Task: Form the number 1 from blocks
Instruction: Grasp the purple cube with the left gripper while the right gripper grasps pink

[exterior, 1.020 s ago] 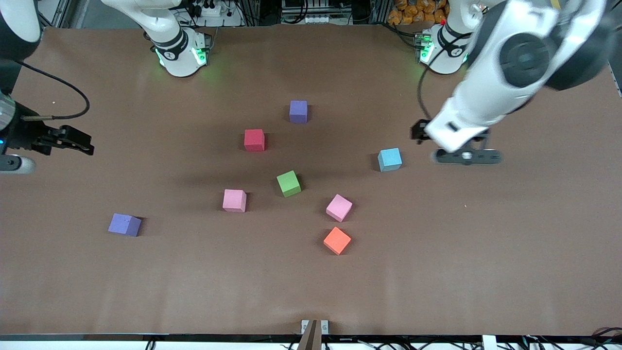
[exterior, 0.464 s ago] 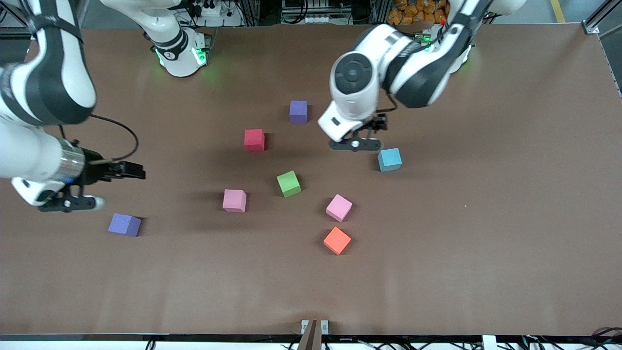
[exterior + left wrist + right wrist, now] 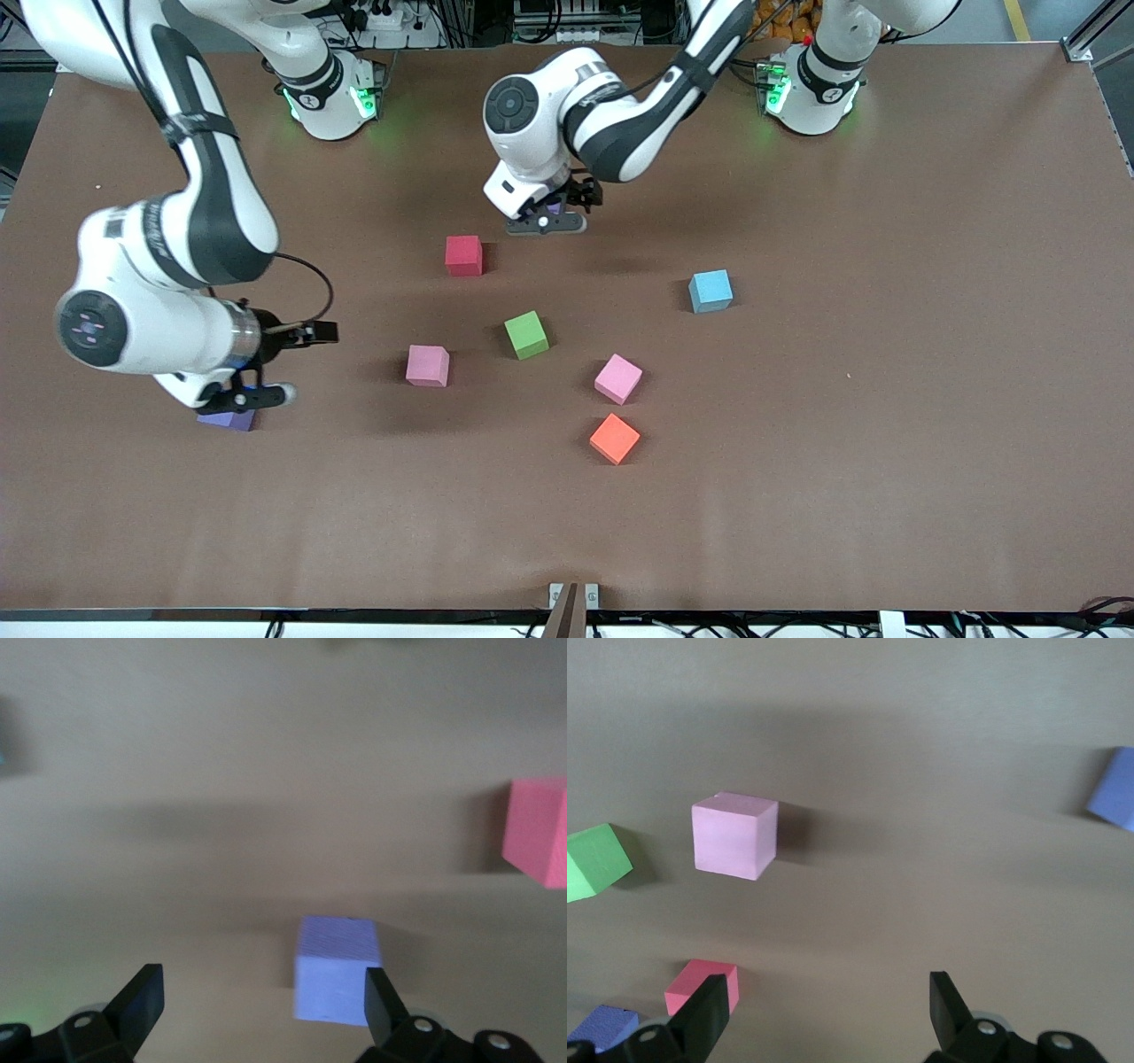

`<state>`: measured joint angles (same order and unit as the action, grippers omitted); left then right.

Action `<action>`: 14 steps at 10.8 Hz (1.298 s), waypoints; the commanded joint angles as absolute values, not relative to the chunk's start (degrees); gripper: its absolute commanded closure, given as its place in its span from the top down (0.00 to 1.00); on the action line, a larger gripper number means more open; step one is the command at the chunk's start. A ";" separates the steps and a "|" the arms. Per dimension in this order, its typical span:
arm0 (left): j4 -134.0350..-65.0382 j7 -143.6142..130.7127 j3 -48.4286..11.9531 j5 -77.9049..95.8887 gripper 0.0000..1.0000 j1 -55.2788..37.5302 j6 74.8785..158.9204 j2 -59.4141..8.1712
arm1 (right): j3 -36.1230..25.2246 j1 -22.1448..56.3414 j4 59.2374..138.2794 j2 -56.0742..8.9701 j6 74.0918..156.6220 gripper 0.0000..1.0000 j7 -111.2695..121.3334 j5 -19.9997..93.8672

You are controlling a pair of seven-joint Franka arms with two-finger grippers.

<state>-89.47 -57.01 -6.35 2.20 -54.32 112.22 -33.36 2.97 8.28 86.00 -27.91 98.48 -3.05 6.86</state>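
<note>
Up at the robots' end of the table [image 3: 886, 399], the left gripper [image 3: 547, 215] hangs with fingers spread over one purple block [image 3: 554, 209], which it mostly covers in the front view; in the left wrist view that purple block [image 3: 337, 970] sits on the bare tabletop just inside one fingertip [image 3: 383, 1001], not gripped, with the red block [image 3: 537, 831] off to one side. Toward the right arm's end, the right gripper [image 3: 241, 396] is high over the second purple block [image 3: 229, 418], only a sliver of which shows under it from the front; its fingers [image 3: 709, 1010] stand wide apart in the right wrist view and hold nothing, and that same block appears at the frame edge [image 3: 1114, 788] rather than between them. From the left gripper, the red block [image 3: 463, 255] lies a little nearer the front camera and toward the right arm's end; the green block [image 3: 526, 334] lies nearer the camera still, with one pink block [image 3: 428, 365] beside it toward the right gripper. The other pink block [image 3: 617, 378] and the orange block [image 3: 614, 438] sit close together, nearest the camera, and the light blue block [image 3: 710, 291] lies apart toward the left arm's end. No brand, label or writing can be read on any block or gripper
</note>
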 commanded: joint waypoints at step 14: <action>-101.07 -58.10 -9.40 3.78 0.78 -56.43 132.45 -37.53 | -1.50 19.69 86.56 -37.97 111.51 1.00 -15.99 12.74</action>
